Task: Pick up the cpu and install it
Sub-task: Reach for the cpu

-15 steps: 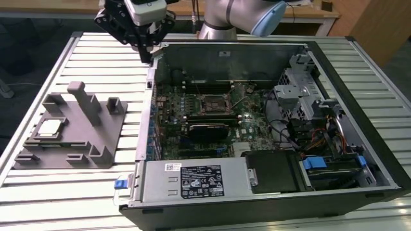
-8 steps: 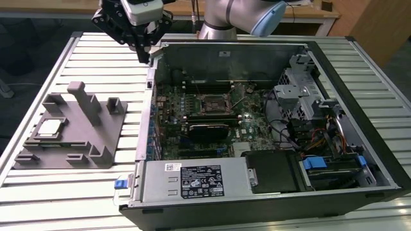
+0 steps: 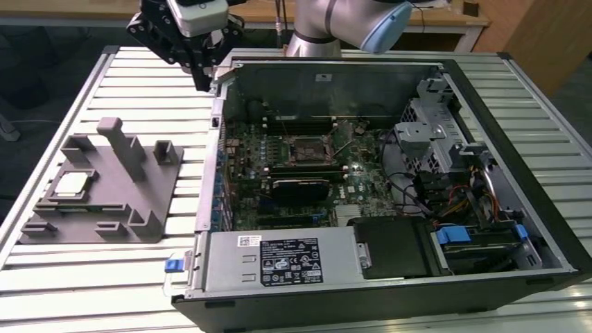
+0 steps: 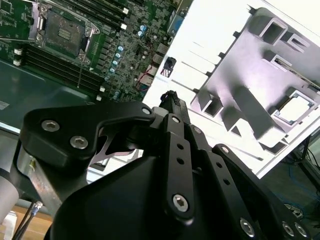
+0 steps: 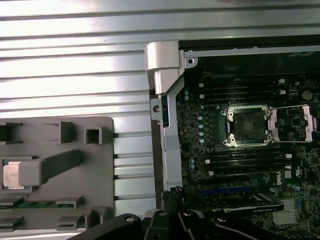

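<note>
Silvery cpu (image 3: pixel 72 183) lies recessed in the grey fixture (image 3: pixel 141 202), far from the closed hand (image 3: pixel 202 84).

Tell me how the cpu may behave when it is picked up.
Probably stiff: the cpu is a flat square with a metal top. Likely slippery, as that top looks smooth. It should not roll, lying flat in the grey fixture.

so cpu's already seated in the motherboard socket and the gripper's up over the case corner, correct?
Not quite. The cpu lies on the grey fixture at the exterior view's left, and the first wrist view shows the socket empty. The gripper is over the corner of the case, as you say.
</note>
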